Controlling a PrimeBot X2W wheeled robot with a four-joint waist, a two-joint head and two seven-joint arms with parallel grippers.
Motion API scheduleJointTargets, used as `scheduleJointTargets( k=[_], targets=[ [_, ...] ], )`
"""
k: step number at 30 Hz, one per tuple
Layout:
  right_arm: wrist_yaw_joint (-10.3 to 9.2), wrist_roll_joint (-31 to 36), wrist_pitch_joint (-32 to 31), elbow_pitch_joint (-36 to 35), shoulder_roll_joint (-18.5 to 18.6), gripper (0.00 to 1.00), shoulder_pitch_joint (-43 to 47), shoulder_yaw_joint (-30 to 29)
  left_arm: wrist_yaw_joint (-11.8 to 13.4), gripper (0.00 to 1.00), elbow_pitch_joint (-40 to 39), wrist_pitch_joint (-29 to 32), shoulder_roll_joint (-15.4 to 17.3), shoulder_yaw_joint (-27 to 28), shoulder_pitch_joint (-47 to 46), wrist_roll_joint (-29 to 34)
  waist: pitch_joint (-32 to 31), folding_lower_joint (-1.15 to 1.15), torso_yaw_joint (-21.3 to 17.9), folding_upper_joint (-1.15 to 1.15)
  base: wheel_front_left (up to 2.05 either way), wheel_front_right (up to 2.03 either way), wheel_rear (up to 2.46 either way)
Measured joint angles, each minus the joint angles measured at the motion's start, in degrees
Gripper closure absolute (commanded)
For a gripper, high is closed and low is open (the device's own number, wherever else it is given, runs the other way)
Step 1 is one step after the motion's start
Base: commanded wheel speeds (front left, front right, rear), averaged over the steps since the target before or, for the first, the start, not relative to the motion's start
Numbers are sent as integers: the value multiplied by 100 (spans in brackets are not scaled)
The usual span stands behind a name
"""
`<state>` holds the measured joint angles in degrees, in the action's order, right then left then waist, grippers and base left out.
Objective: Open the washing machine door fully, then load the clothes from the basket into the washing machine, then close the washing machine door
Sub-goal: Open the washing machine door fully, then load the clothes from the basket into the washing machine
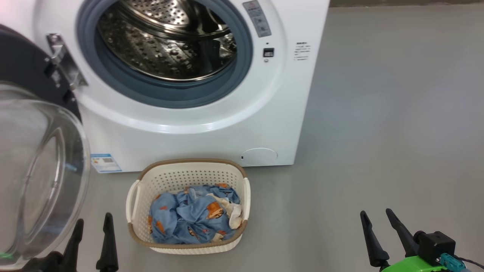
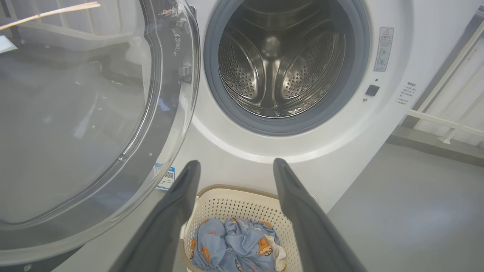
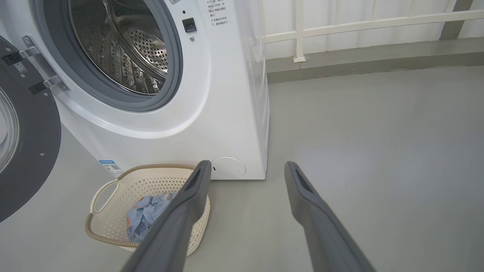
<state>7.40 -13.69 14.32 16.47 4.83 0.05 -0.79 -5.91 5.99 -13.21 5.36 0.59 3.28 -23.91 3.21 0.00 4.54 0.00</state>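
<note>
The white washing machine (image 1: pixel 196 124) stands ahead with its steel drum (image 1: pixel 166 37) exposed inside the grey gasket. Its round door (image 1: pixel 38 170) is swung out to the left on a metal hinge (image 1: pixel 62 62), the glass bowl bulging toward me. On the floor in front sits the cream basket (image 1: pixel 189 206) holding the light blue printed clothes (image 1: pixel 194 215) with some white cloth. My left gripper (image 1: pixel 92 223) is open at the lower left, beside the door and left of the basket. Over bare floor at the lower right, my right gripper (image 1: pixel 378 213) is open and empty.
Grey floor (image 1: pixel 378 132) spreads to the right of the machine. A white railing (image 3: pixel 340 26) and a low grey kerb run behind it in the right wrist view. A blue label (image 1: pixel 106 163) marks the machine's base.
</note>
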Motion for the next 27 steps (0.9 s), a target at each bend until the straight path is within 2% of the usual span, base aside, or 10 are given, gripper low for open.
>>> scheduleJointTargets(
  k=[9,27],
  targets=[
    [0,21,-1,-71,-35,0,0,-15,-92,0,467,-101,92,-36,41,254,-31,0,-260,0,0,0,0],
    [0,103,0,-73,0,0,0,-110,-143,0,424,-119,-118,255,271,509,-178,0,-289,0,0,0,0]
  ],
)
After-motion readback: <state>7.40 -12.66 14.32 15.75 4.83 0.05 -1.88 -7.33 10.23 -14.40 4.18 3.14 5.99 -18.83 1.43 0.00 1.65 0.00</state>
